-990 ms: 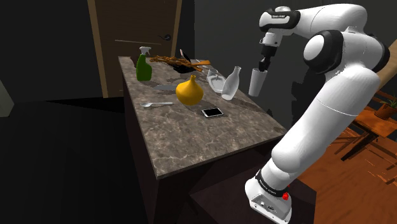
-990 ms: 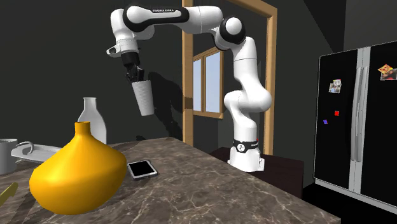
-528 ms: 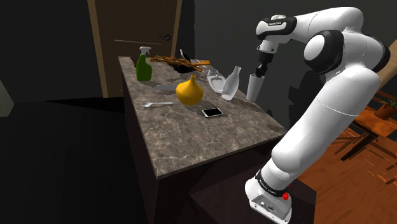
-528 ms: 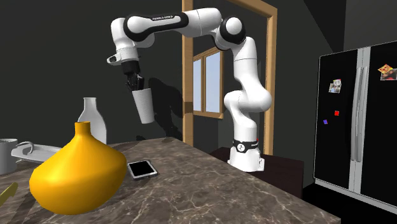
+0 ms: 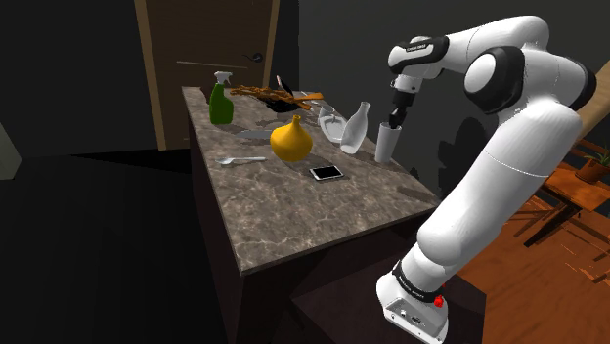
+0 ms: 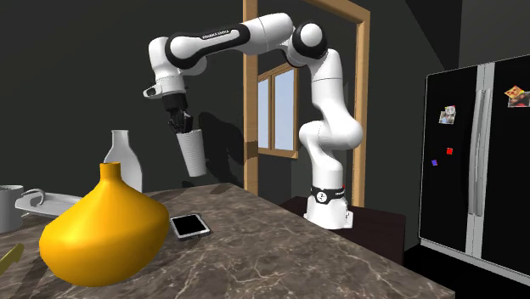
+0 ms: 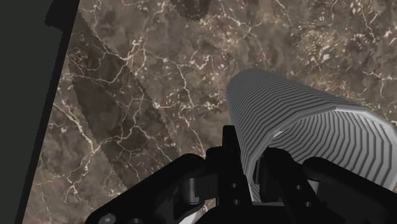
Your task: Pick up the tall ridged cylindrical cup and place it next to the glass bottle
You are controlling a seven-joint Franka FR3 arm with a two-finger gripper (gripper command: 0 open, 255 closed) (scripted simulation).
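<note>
Since the frames of one second ago the arm has come down and the cup (image 5: 386,145) has dropped from well above the bench (image 5: 293,220) to a position low over its far corner; the half-second frame shows an intermediate height. The yellow vase (image 5: 291,140), the phone (image 5: 326,172) and the bottle (image 5: 356,129) stand unchanged. The fingers (image 7: 230,153) are drawn to a narrow gap and clamp the cup (image 7: 299,121) by its rim wall, one finger outside the ridged surface and the other inside the mouth. The cup hangs below the fingers (image 6: 179,124), with its base angled towards the second exterior view's right and its body (image 6: 193,153) tilted off upright. In the shoulder view it sits just beside the bottle, on that view's right, apart from it. In the second exterior view the bottle (image 6: 122,160) stands on that view's left of the cup. Whether the cup's base touches the bench (image 6: 280,246) cannot be determined.
</note>
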